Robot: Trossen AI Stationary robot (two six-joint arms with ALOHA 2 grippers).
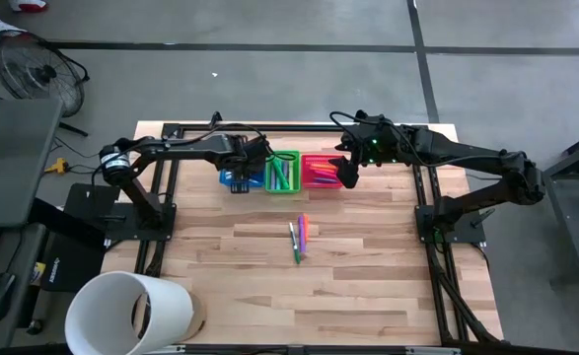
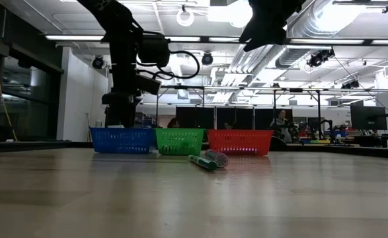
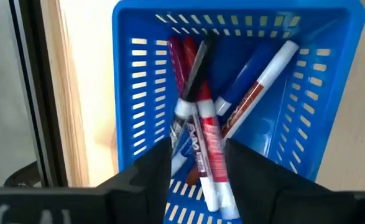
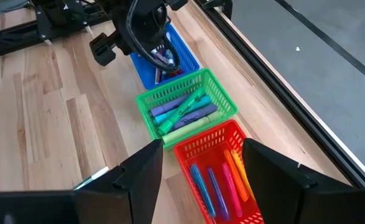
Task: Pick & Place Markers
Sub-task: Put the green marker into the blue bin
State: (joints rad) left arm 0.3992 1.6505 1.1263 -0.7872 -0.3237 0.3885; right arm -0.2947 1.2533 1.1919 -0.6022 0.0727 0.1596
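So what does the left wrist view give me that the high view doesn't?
Only the left wrist view shows inside the blue basket: red and blue markers piled between the left pincer fingers. Only the high view shows the loose markers lying mid-table, the green basket, the red basket and the right pincer over the red one. Both show the blue basket and the wooden table.

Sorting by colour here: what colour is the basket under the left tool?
Blue: the blue basket, with markers inside, shows best in the left wrist view.
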